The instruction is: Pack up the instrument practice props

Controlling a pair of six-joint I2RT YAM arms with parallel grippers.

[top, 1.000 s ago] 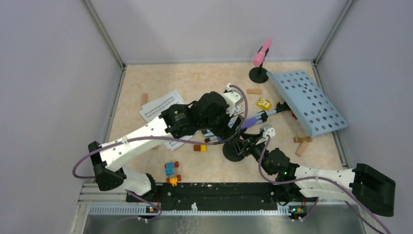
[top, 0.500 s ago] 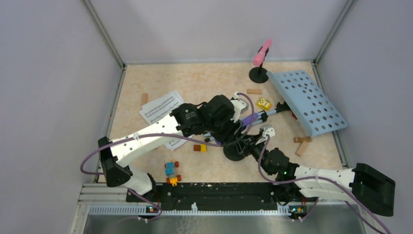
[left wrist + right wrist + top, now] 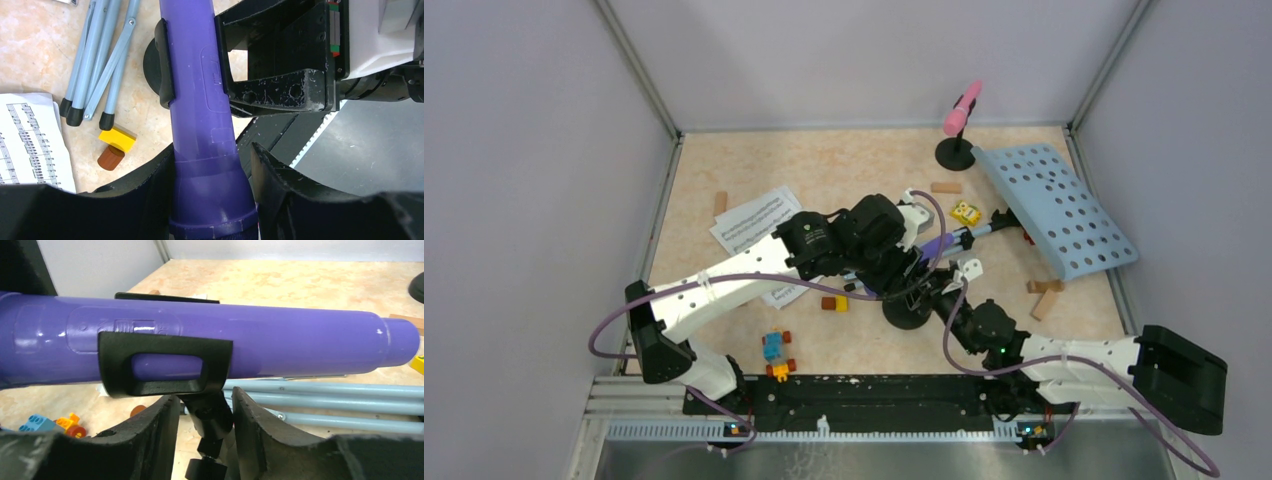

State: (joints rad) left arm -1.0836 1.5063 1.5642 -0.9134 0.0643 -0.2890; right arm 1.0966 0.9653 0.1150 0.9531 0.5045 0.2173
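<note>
Left wrist view: our left jaws pinch the purple microphone [image 3: 200, 125] at its wide end. Its barrel sits in the clip of the black mic holder [image 3: 165, 365], whose stem our right jaws are closing around, mid-counter [image 3: 824, 160]. If the clip grips hard, pulling could slip the smooth barrel or tip the holder. Moulded barrel marks are unreadable; the sheet-music page [image 3: 30, 140] shows staves with printed notes.

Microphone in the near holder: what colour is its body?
Purple microphone, clearest in the right wrist view.

Lab robot cell: grey panel walls [image 3: 534, 150], aluminium corner posts [image 3: 639, 70], beige worktop [image 3: 824, 165], two arms [image 3: 724, 285] on a rail [image 3: 854, 428].
</note>
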